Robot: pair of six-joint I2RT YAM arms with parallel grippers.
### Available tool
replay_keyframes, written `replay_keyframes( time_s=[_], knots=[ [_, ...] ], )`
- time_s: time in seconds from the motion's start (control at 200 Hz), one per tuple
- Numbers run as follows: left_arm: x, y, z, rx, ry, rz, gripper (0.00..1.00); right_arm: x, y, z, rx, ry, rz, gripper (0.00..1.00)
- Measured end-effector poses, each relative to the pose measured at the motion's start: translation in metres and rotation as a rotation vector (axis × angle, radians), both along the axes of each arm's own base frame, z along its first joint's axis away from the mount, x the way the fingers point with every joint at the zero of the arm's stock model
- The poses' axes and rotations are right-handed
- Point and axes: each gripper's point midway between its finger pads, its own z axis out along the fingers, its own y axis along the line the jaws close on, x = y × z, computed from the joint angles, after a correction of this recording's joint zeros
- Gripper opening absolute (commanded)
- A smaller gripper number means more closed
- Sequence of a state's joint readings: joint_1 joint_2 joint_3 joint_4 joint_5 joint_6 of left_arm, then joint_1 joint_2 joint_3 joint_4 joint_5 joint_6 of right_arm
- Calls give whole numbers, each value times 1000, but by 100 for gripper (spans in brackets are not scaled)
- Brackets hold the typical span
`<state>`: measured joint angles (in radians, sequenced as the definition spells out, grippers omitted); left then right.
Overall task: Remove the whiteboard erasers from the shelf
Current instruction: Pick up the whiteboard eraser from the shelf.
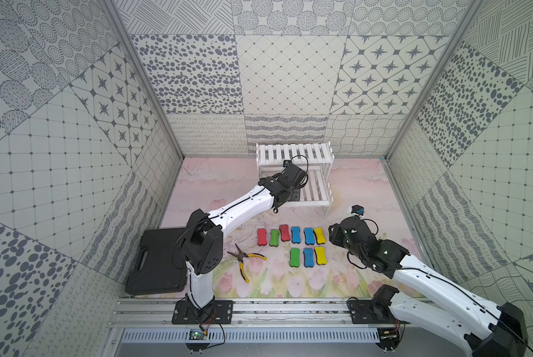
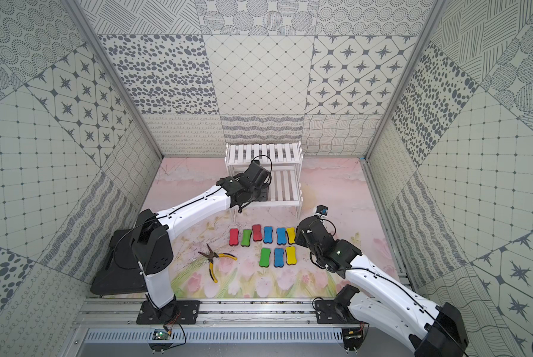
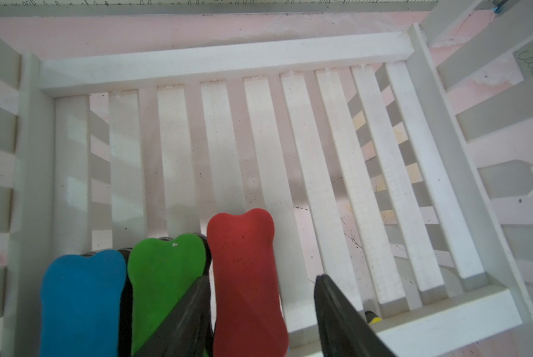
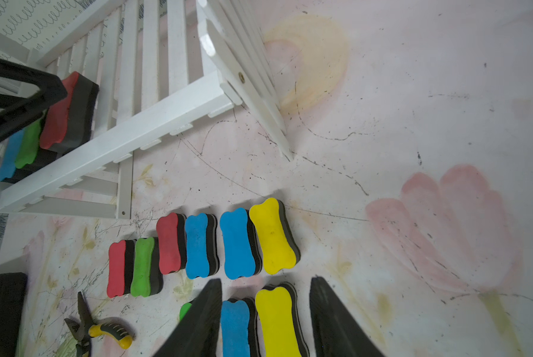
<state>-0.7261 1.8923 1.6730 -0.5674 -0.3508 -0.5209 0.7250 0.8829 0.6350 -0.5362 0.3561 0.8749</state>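
Note:
The white shelf (image 1: 293, 153) stands at the back of the table. In the left wrist view, a blue eraser (image 3: 83, 303), a green eraser (image 3: 163, 278) and a red eraser (image 3: 246, 278) lie side by side on its lower tier (image 3: 222, 66). My left gripper (image 3: 262, 278) is open and straddles the red one; one finger sits between green and red, the other stands off it. Several more erasers (image 1: 296, 234) lie in two rows on the table in front. My right gripper (image 4: 266, 279) hangs open above a blue eraser (image 4: 235, 327) and a yellow eraser (image 4: 274, 321), holding nothing.
Yellow-handled pliers (image 1: 246, 258) lie on the table left of the eraser rows. A black plastic case (image 1: 157, 262) sits at the front left beside the left arm's base. The shelf's picket side (image 4: 246, 77) stands near the right arm.

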Motion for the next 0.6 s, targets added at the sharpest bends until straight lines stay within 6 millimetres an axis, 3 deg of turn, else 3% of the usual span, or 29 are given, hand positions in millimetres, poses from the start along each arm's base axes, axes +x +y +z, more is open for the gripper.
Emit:
replay_keyframes(
  time_s=[0.6],
  knots=[
    [3, -2, -11, 29, 10, 6, 56, -1, -6, 1, 15, -8, -13, 50]
  ],
)
